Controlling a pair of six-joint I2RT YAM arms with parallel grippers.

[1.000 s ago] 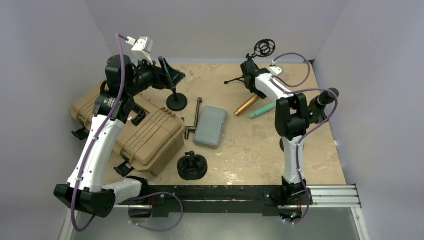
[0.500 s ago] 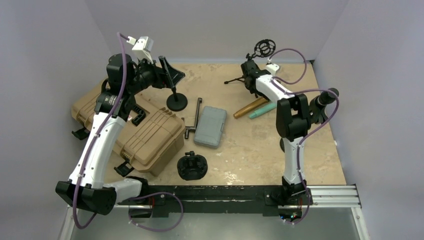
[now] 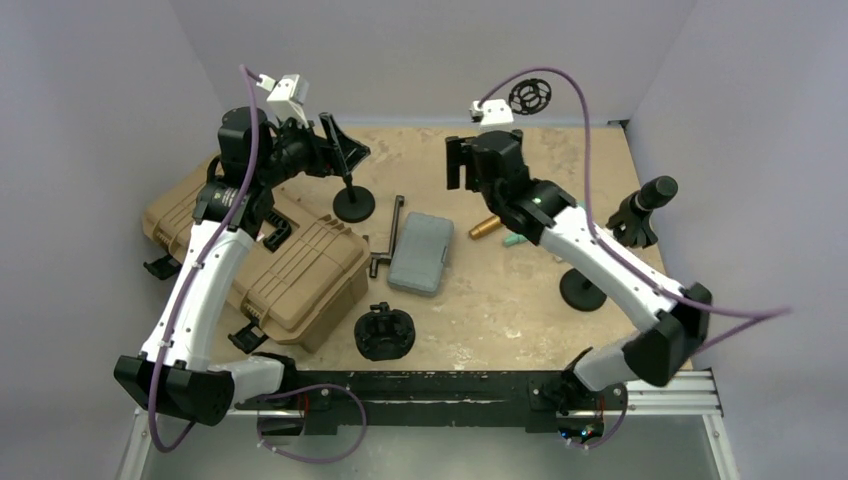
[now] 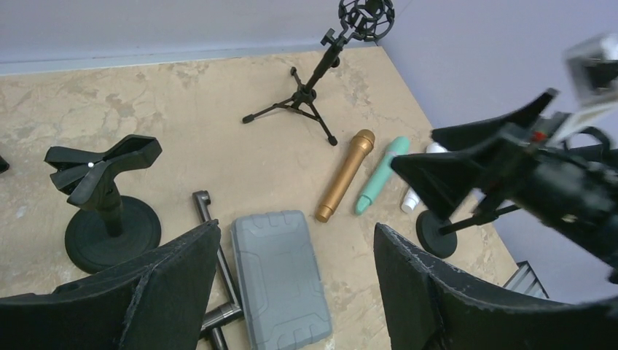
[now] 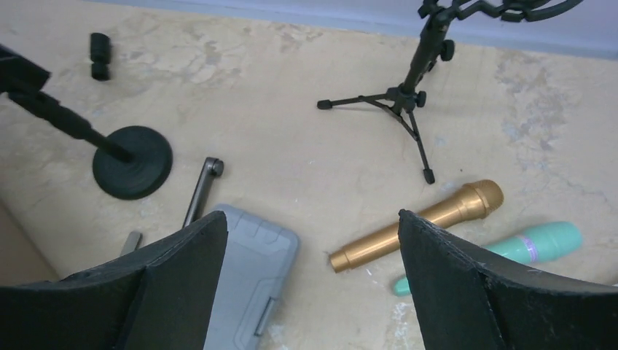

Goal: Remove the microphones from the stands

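A gold microphone lies flat on the table beside a teal one, just in front of the black tripod stand. The stand's ring mount is empty. My right gripper hangs open above the table, with nothing between its fingers, to the left of the gold microphone. At the right, a black microphone sits on a round-base stand. My left gripper is open and empty, high over the grey case, next to a clip stand.
A tan hard case fills the left side. A black T-handle wrench lies left of the grey case. A black round part sits near the front edge. A small black cylinder lies at the back.
My right gripper has opened and swung up and to the left, away from the gold microphone, which stays on the table. The left arm has barely moved.
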